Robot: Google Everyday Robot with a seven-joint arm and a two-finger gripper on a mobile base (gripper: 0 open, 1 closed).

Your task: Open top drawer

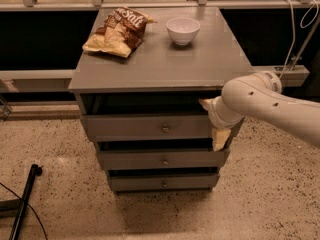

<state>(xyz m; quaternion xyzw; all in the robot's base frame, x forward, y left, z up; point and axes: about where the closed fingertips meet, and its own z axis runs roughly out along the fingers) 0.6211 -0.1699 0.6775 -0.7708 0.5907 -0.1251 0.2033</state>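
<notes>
The top drawer [145, 127] is the uppermost of three grey drawers in a grey cabinet, with a small round brass knob [165, 129] at the middle of its front. A dark gap shows above its front panel. My gripper [213, 121] comes in from the right on a white arm and sits at the right end of the top drawer's front, well right of the knob. Its cream fingers [220, 138] stand apart, one above and one below the panel's height, holding nothing.
Two lower grey drawers [162, 160] sit below. On the cabinet top [165, 64] lie a chip bag [119, 31] and a white bowl [183, 30]. A black pole [25, 199] lies on the speckled floor at the left. Cables hang at the far right [295, 29].
</notes>
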